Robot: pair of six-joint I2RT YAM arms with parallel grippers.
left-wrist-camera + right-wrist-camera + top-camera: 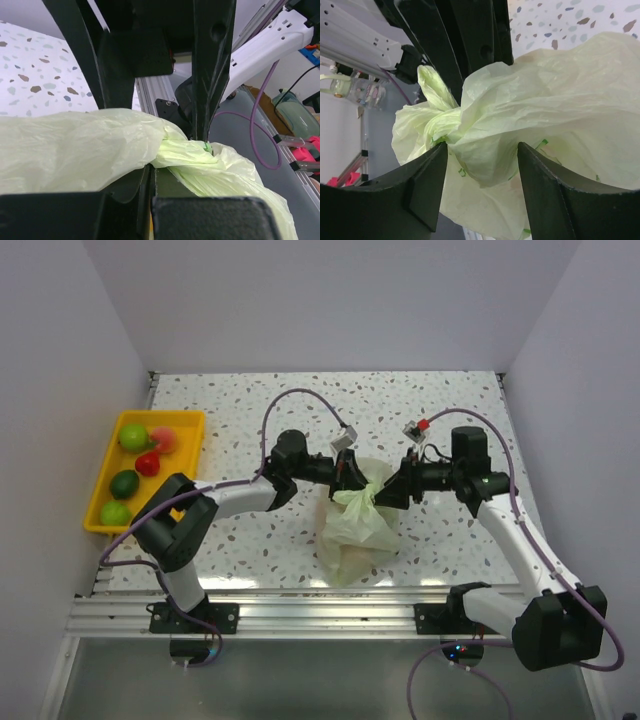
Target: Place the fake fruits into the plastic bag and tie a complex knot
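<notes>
— Five fake fruits (124, 483) lie in the yellow tray (192, 422) at the left edge of the desk (250, 400): three green, two red or pinkish.
— And the plastic bag (355, 535)?
— Mid-desk, toward the front edge, well apart from the tray. Its neck is gathered into a knot (356, 498) on top, and the right wrist view shows one loose tail sticking out.
— What of the left tool (150, 187)?
— Clenched on the bag's plastic right beside the knot. Only a thin slit shows between its two sides, with film squeezed into it.
— And the right tool (482, 155)?
— Released. Its fingers (422, 190) stand wide apart on either side of the neck, with crumpled plastic bulging between them next to the knot.
— Anything visible inside the bag?
— Something beige, too cloudy to tell what.
</notes>
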